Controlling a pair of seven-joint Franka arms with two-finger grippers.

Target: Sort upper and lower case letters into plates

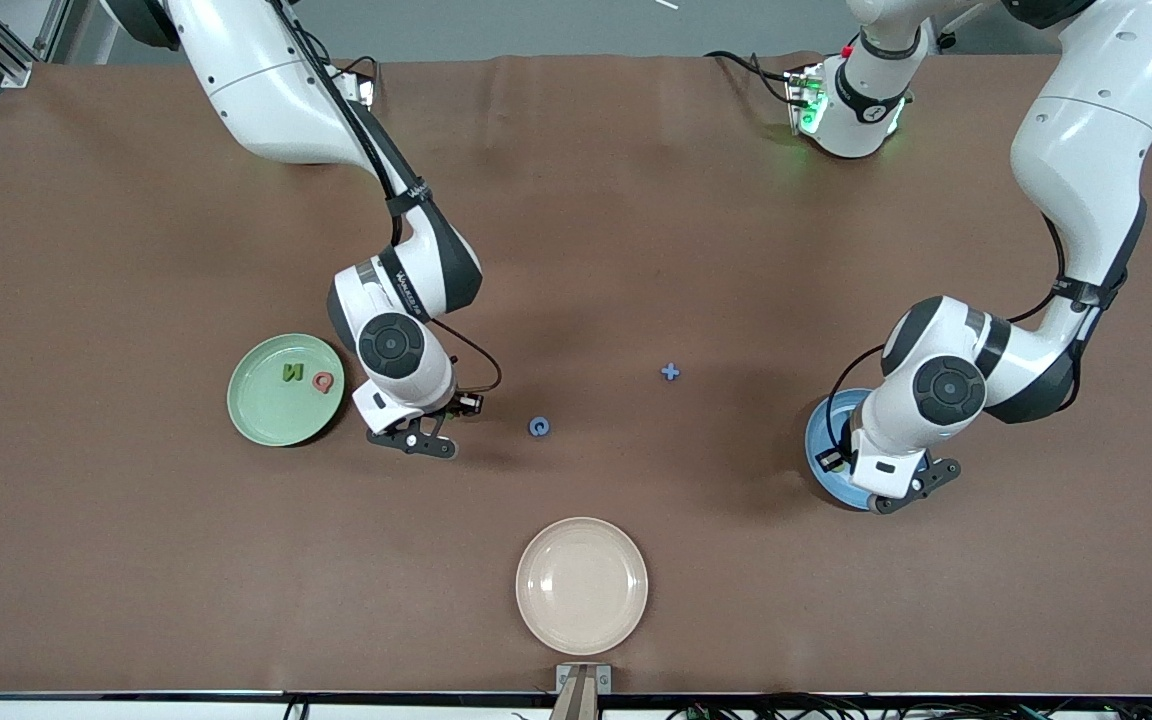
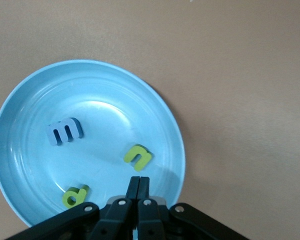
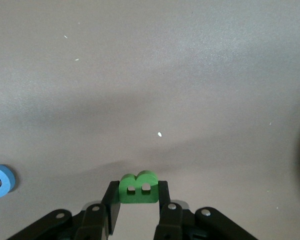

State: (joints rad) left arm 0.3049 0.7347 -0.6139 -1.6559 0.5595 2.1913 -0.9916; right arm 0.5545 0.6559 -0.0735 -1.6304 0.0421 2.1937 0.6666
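Note:
My right gripper (image 1: 424, 440) is up over the bare table beside the light green plate (image 1: 256, 410), shut on a green letter B (image 3: 138, 189). The green plate holds a green N (image 1: 292, 372) and a pink letter (image 1: 323, 381). My left gripper (image 1: 901, 490) hangs over the blue plate (image 1: 821, 440), shut and empty (image 2: 139, 181). In the blue plate (image 2: 105, 90) lie a blue m (image 2: 65, 131), a green n (image 2: 138, 156) and another green letter (image 2: 75, 195). A blue c (image 1: 539, 427) and a small blue cross-shaped letter (image 1: 670, 372) lie on the table between the plates.
A cream-beige plate (image 1: 582, 630) with nothing in it sits near the table's front edge, nearer the camera than the blue c. The blue c also shows in the right wrist view (image 3: 0, 181). A brown cloth covers the table (image 1: 636, 220).

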